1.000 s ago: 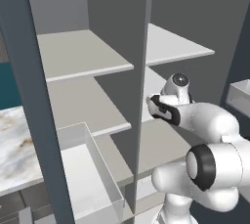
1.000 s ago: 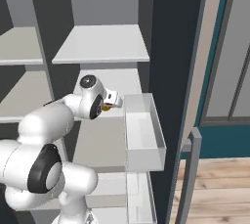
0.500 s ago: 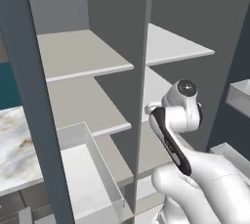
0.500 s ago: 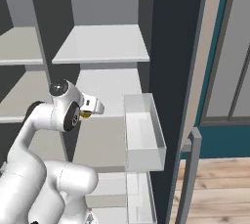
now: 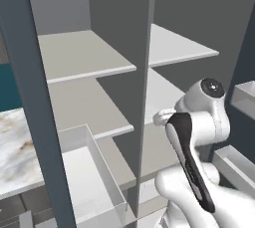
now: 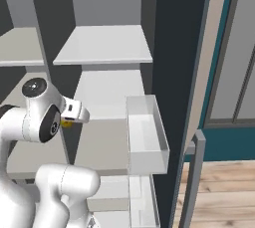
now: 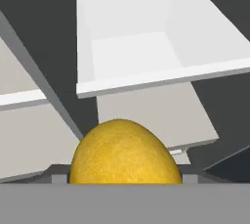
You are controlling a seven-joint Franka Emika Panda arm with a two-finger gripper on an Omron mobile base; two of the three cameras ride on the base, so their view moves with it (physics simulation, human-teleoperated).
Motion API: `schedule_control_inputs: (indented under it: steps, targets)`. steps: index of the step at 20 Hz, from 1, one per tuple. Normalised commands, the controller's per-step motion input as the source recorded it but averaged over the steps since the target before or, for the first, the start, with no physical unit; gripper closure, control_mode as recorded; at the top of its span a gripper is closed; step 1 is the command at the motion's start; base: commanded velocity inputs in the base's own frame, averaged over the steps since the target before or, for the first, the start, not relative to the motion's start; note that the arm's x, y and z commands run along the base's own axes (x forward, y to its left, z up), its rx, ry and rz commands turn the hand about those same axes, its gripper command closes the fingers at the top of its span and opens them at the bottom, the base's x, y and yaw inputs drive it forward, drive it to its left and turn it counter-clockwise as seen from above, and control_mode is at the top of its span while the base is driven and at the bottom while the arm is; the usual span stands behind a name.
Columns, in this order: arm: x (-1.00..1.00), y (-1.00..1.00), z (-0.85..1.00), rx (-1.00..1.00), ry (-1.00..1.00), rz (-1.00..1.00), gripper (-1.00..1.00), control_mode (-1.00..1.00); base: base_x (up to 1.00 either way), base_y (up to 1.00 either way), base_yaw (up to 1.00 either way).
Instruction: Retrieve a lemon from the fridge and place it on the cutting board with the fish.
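The lemon [image 7: 126, 152] bulges bright yellow low in the hand view, and my gripper [image 7: 126, 176] is shut on it, its fingertips mostly hidden behind the fruit. In the right base view a sliver of the lemon [image 6: 66, 123] peeks out under the gripper [image 6: 75, 114], in front of the middle shelves. The fridge [image 6: 104, 43] stands open with pale grey shelves [image 5: 84, 53] and a central divider. My arm [image 5: 199, 117] folds up before the right half of the fridge. The cutting board and the fish are out of view.
A clear door bin [image 6: 144, 132] hangs on the dark right door [image 6: 179, 48], close to the right of the hand. Another bin [image 5: 89, 172] sits on the left door, with more bins [image 5: 244, 95] at the right edge. A marble counter [image 5: 15, 142] lies far left.
The arm has folded back out of the fridge with the lemon in the gripper; in the right base view the hand has swung left, away from the door bin.
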Motion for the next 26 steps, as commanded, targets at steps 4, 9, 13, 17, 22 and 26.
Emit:
schedule_control_inputs:
  steps: [4, 9, 13, 17, 22, 26]
  targets:
    - [-0.94, 0.00, 0.99, 0.02, 0.10, 0.17, 1.00, -1.00, 0.00, 0.00, 0.00]
    - [-0.71, 0.00, 0.18, -0.02, 0.14, 0.00, 1.00, -1.00, 0.00, 0.00, 0.00]
    - [-0.49, 0.00, -0.23, -0.12, 0.00, -0.12, 1.00, -1.00, 0.00, 0.00, 0.00]
    - [0.00, -0.07, -0.09, -0.07, 0.03, -0.23, 1.00, -1.00, 0.00, 0.00, 0.00]
    - [0.00, -0.03, -0.17, -0.02, 0.02, -0.08, 1.00, -1.00, 0.00, 0.00, 0.00]
    - [0.00, 0.00, -0.05, 0.00, 0.00, 0.00, 1.00, -1.00, 0.00, 0.00, 0.00]
